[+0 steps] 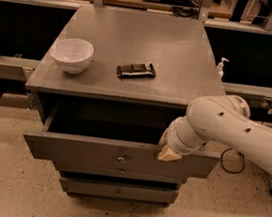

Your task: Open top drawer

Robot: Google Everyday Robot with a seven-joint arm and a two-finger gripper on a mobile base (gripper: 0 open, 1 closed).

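Grey and matt, the top drawer [94, 152] stands pulled out from the cabinet at 6 o'clock in the view. Its broad flat front sits well forward of the worktop [136, 35] edge, and a dark box interior shows behind it. You can judge the task as largely done: the gap is wide enough to look into, though how much travel is left on the runners is not visible. What remains is probably only a last bit of pull, if any, and then letting go.

Your tool [169, 149] is at the front's top edge, toward 3 o'clock from the small round metal knob [121, 158], so it is working the rim and not the knob. Its cream tip lies against the grey panel. You cannot tell whether the tool is wide or narrow, since the rounded white arm [234, 129], smooth and glossy, covers most of it.

On the worktop, a plain slab with a dull sheen, a white bowl [72, 54] with a smooth curved wall sits at 9 o'clock. A dark, flat, shiny wrapped bar [136, 70] lies near the middle. A narrower lower drawer front [117, 191] shows beneath at 6 o'clock, shut, above a pale speckled floor [3, 188].
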